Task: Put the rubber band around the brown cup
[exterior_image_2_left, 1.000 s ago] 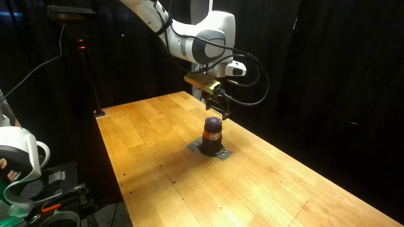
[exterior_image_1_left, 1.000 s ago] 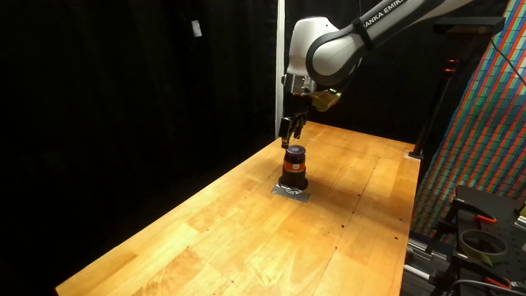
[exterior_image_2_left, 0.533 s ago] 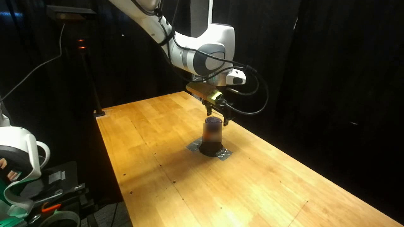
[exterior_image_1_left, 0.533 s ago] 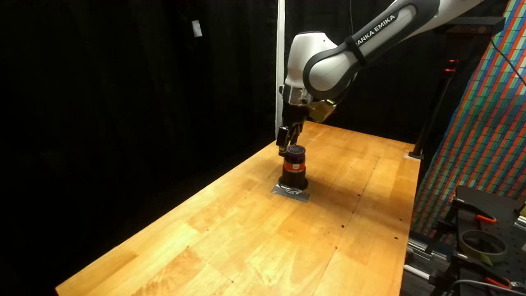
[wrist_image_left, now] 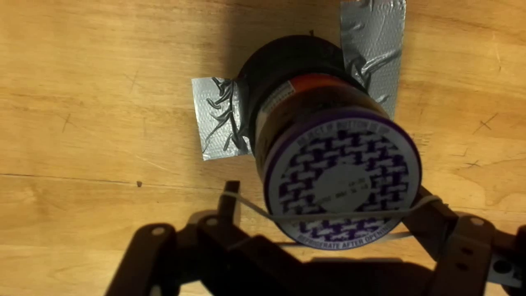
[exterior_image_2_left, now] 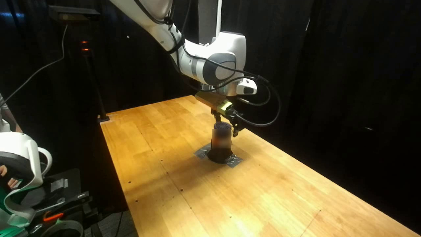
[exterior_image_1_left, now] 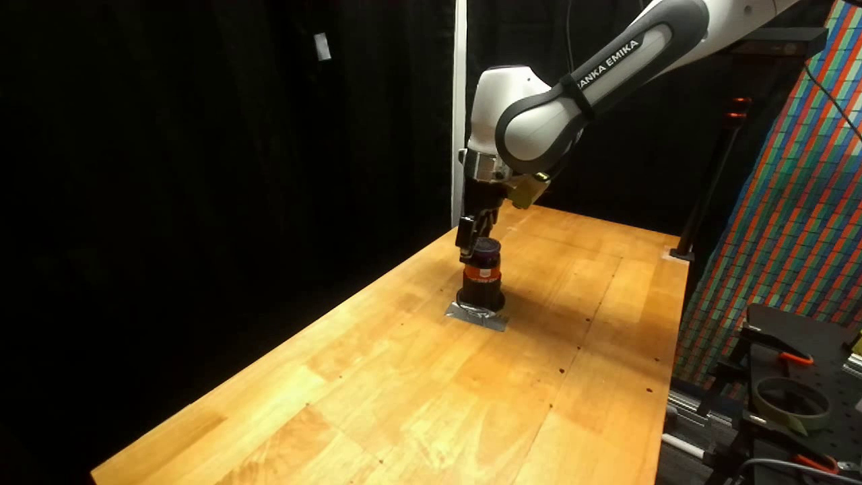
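Note:
The brown cup is a dark cylinder with an orange label and a purple-and-white lid. It stands upright in a black base in both exterior views (exterior_image_1_left: 483, 275) (exterior_image_2_left: 220, 140) and, lid foremost, in the wrist view (wrist_image_left: 343, 181). My gripper (wrist_image_left: 331, 201) is open, fingers apart at either side of the lid; it also shows low beside the cup's top in both exterior views (exterior_image_1_left: 475, 246) (exterior_image_2_left: 227, 127). The pale rubber band (wrist_image_left: 341, 215) is stretched around both fingers. One strand bends across the lid's top; the other passes beyond the lid's edge, partly hidden behind it.
Grey tape (wrist_image_left: 222, 119) fixes the black base to the wooden table (exterior_image_1_left: 417, 397). A dark post (exterior_image_2_left: 93, 82) with a camera stands at a table corner. A side cart with a tape roll (exterior_image_1_left: 791, 404) is beside the table. Cables (exterior_image_2_left: 260, 121) hang from the wrist.
My gripper has moved down from above the cup to beside its lid, with the fingers still apart. The cup and its base have not moved.

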